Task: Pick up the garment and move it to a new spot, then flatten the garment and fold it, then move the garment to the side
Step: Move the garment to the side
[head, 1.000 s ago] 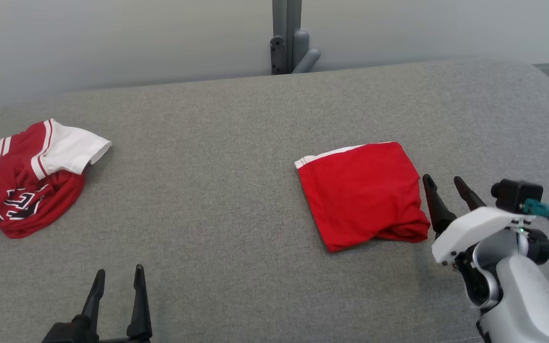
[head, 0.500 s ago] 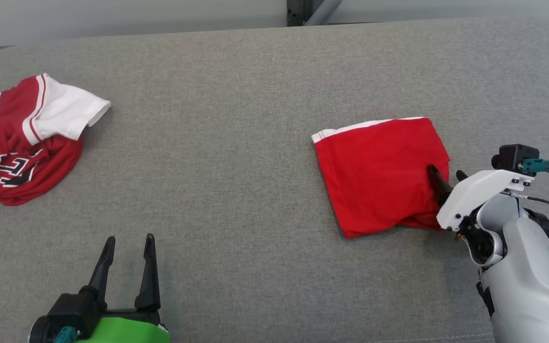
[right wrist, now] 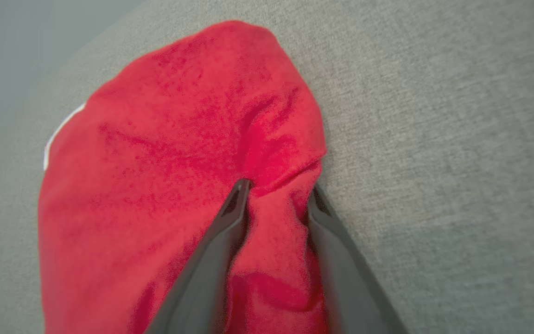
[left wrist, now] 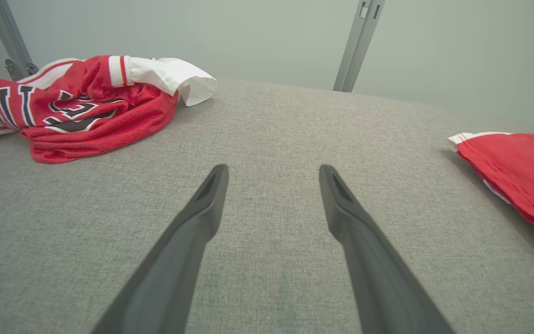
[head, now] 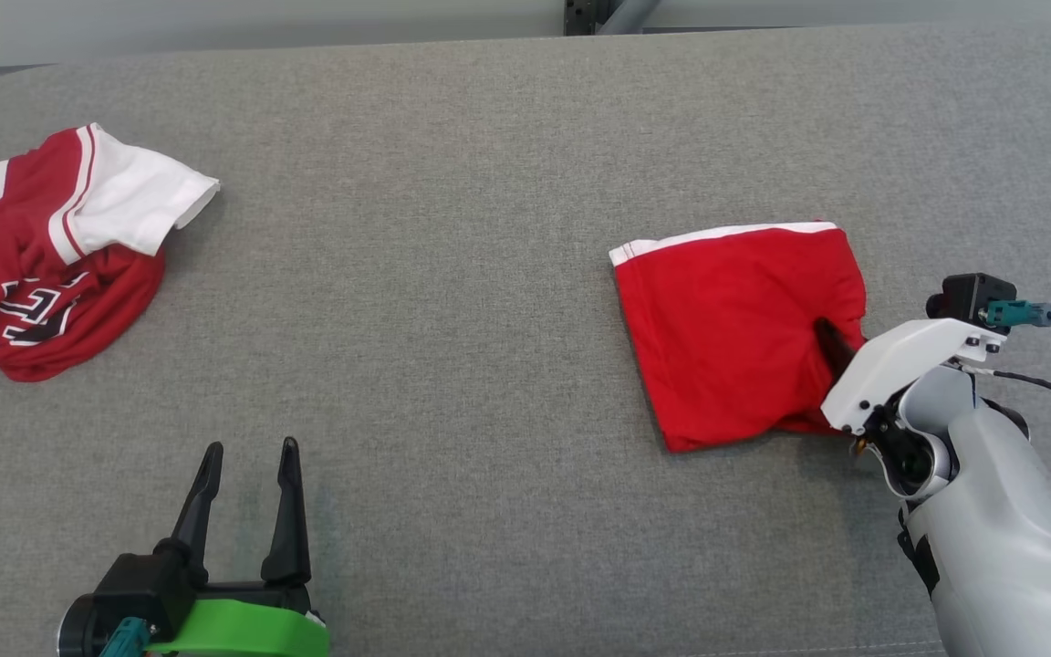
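The garment [head: 735,328] is a folded red piece with a white band along its far edge, lying right of centre on the grey padded surface. My right gripper [head: 845,351] sits at its right edge, one finger lying on top of the cloth. In the right wrist view the two fingers [right wrist: 230,222] have a bunched fold of the garment [right wrist: 155,162] between them, the gripper [right wrist: 279,188] half open and closing on it. My left gripper [head: 251,447] rests open at the lower left, empty above bare surface [left wrist: 274,168]. The garment's corner [left wrist: 517,157] shows at the far right of the left wrist view.
A crumpled red and white jersey [head: 42,265] with black lettering lies at the far left edge, also seen as the jersey [left wrist: 77,106] ahead and left of my left gripper. A grey metal post [head: 608,14] stands behind the surface [head: 452,274].
The head camera has tilted down. My right gripper moved forward from beside the garment onto its right edge and its jaws narrowed on a fold of cloth. The left gripper stayed open.
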